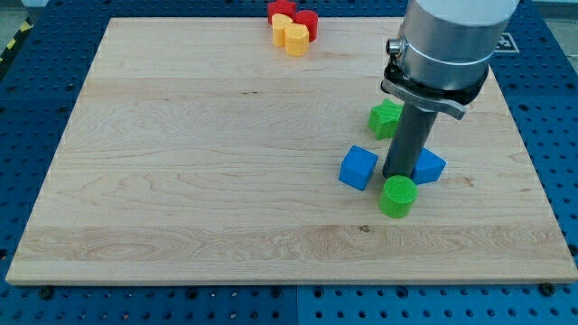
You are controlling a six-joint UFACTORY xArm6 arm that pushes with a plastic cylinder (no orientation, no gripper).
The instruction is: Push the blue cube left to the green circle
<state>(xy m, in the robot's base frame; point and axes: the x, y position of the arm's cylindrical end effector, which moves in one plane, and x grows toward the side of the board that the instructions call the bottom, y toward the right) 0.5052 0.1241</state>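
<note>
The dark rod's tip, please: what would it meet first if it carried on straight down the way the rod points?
My tip already points straight down at the wooden board, so it meets that first; the green cylinder sits just below it in view.

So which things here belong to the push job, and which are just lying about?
Job:
- blue cube
- green circle
- my tip, between the two blue blocks, just above the circle

Lying about:
- blue block, partly behind the rod
- green star
- red blocks and yellow blocks at the view's top
</note>
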